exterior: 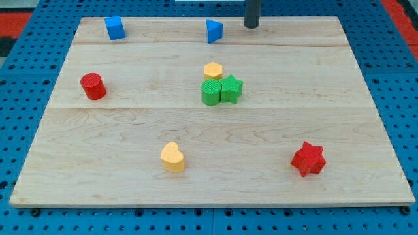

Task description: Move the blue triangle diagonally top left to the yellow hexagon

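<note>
No labels or writing legible. Pale wood board (pixel 130 130) on blue pegboard (pixel 26 78). Rod only, no pincer; my tip (pixel 251 26) far edge, just right of blue triangle (pixel 213 31). Yellow hexagon (pixel 213 70) nearer, touching green blocks (pixel 221 91).

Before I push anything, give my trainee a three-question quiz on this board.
1. True or false: my tip is touching the blue triangle.
2. Which block sits nearest the yellow hexagon: A) red star, B) green cylinder, C) blue cube?
3. Fill in: the yellow heart lies near the view's ______ edge.

Key:
1. False; it stands apart, to the triangle's right in the view.
2. B
3. bottom
</note>
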`<state>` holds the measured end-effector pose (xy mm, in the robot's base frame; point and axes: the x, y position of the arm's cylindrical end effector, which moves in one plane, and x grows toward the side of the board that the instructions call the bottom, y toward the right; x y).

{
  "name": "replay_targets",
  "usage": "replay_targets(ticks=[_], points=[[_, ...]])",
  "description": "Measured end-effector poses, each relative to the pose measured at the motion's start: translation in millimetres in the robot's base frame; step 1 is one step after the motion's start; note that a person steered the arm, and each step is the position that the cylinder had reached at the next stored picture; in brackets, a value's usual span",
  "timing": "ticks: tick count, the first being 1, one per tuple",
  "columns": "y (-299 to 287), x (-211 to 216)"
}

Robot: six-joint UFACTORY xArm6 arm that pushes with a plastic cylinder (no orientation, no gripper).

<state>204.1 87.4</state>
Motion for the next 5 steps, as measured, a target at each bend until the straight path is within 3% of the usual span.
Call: replay_targets(ticks=[1, 2, 3, 4, 5], points=[[-82.0, 32.6], [-131.0, 37.3], [-148.2, 17.9], [-200.5, 64.2], [-192.1, 75.9]])
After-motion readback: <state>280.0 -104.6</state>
